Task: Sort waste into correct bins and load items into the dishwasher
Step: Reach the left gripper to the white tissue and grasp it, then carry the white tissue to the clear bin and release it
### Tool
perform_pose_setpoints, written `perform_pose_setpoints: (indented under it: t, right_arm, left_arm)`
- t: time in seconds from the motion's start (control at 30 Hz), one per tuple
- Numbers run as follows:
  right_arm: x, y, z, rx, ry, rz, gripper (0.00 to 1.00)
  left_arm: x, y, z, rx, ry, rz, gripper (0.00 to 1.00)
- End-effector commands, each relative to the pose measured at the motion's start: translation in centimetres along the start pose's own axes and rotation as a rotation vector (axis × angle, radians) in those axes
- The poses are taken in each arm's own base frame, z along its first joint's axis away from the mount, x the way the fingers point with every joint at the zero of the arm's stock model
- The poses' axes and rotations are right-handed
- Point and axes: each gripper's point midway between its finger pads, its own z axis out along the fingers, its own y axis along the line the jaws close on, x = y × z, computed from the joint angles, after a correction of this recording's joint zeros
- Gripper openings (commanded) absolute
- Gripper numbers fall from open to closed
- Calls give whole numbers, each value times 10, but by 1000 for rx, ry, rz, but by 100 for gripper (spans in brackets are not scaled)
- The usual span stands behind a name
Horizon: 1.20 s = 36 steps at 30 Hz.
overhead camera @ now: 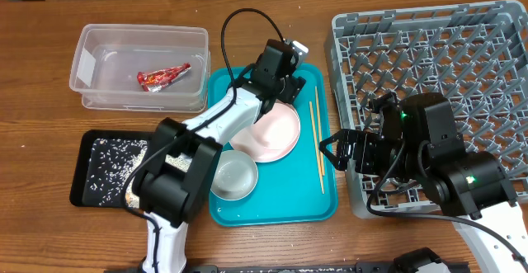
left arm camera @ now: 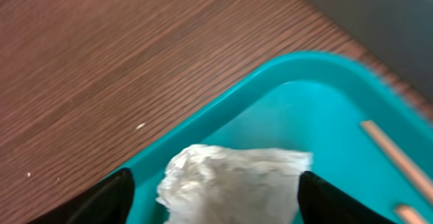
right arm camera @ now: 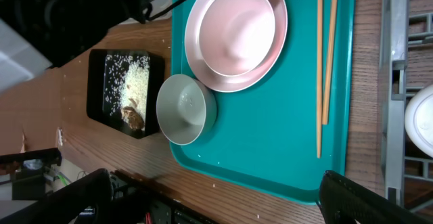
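Left wrist, left claw (left arm camera: 215, 195) spread wide, crumpled white tissue (left arm camera: 233, 173) between fingers (left arm camera: 108, 202)

Support surface: brown wooden table (overhead camera: 41, 100), grain running left to right, with a few pale specks (left arm camera: 141, 125) scattered on the bare wood.

Four items sit directly on it:
- Clear plastic tub (overhead camera: 140, 28) at rear left.
- Black tray (overhead camera: 80, 170) at front left, in front of the tub, with a strip of wood between them.
- Teal tray (overhead camera: 280, 195) at centre. Its rear left corner meets the tub's right end; contact cannot be confirmed.
- Grey dish rack (overhead camera: 429, 50) on the right, just beside the teal tray and running off the right edge of the overhead view.
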Motion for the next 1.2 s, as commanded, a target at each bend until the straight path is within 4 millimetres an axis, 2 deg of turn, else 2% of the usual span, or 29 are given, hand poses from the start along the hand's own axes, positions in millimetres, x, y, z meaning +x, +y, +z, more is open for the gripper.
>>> perform_pose_setpoints:
  t: [0.0, 0.03, 0.07, 0.1, 0.13, 0.2, 0.27, 0.43, 0.53, 0.63, 0.7, 0.73, 0.77, 0.8, 0.83, 0.87, 0.9, 1.0, 1.1, 1.13, 1.17]
  right_arm:
    - [-4, 4, -3, -7, -19, -15, 100]
    - [-4, 4, -3, -7, -19, -15, 100]
    - [-4, 4, -3, -7, -19, -15, 100]
    - [-4, 4, -3, -7, -19, -15, 100]
    - [-4, 4, -3, -7, -19, -15, 100]
    - [-4, 4, -3, -6, -19, -15, 100]
    - [-3, 4, -3, -5, -17, -14, 100]
    - [-3, 4, -3, -5, -16, -14, 100]
    - [-3, 4, -3, -5, -16, -14, 100]
    - [-3, 4, -3, -5, -16, -14, 100]
    - [-3, 4, -3, -5, -16, -13, 100]
    - [-3, 4, -3, -5, -16, -13, 100]
    - [-3, 4, -3, -5, -16, -13, 100]
    - [-3, 4, -3, -5, -16, -13, 100]
    - [-3, 4, -3, -5, -15, -13, 100]
    - [-3, 4, -3, -5, -15, -13, 100]
    - [-3, 4, -3, -5, -15, -13, 100]
    - [-3, 4, -3, -5, -16, -13, 100]
    - [-3, 4, -3, -5, -16, -13, 100]
    - [-3, 4, -3, -5, -16, -13, 100]
    - [-3, 4, -3, -5, -16, -13, 100]
  left_arm:
    - [12, 8, 10, -44, 32, -11, 68]
    - [16, 3, 10, -19, 50, -33, 50]
    - [16, -2, 8, 7, 52, -49, 39]
    - [11, -14, 1, 88, 48, -74, 13]
    - [8, -19, -4, 118, 46, -85, 5]
    - [-1, -17, -18, 137, 43, -111, 4]
    - [-13, -6, -36, 122, 32, -146, 4]
    - [-57, 52, -107, 55, -67, -281, 4]
    - [-68, 98, -158, -8, -129, -366, 4]
    - [-51, 137, -186, -105, -102, -420, 4]
    - [-29, 165, -195, -198, -49, -459, 4]
    - [-7, 189, -198, -272, 6, -495, 4]
    - [2, 196, -197, -283, 28, -509, 4]
    - [9, 201, -196, -289, 48, -522, 5]
    - [16, 204, -193, -285, 65, -534, 21]
    - [21, 206, -190, -278, 82, -542, 44]
    - [25, 205, -189, -272, 97, -547, 53]
    - [28, 204, -197, -275, 115, -548, 56]
    - [15, 202, -228, -280, 66, -547, 61]
    - [11, 203, -241, -291, 43, -545, 68]
    - [5, 203, -257, -303, 13, -545, 84]
